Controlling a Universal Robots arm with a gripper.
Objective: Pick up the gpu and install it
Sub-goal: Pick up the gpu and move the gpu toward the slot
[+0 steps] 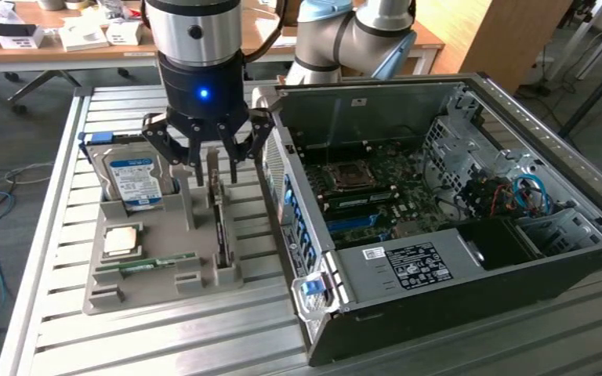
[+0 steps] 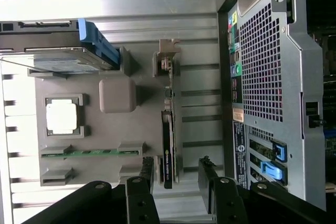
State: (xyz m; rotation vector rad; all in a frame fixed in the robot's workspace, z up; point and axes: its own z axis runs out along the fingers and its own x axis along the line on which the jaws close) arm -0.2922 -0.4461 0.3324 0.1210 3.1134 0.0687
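The gpu is a thin dark card standing on edge in a slot of the grey holder tray, beside the open computer case. My gripper hangs just over the card's far end, open, with one finger on each side of it and not touching it. In the wrist view the gpu runs between the two black fingers of my gripper, with clear gaps on both sides. The motherboard lies exposed inside the case.
The tray also holds a silver hard drive, a processor chip and a green RAM stick. The case's perforated rear panel stands close to the gpu. A slatted metal table carries everything.
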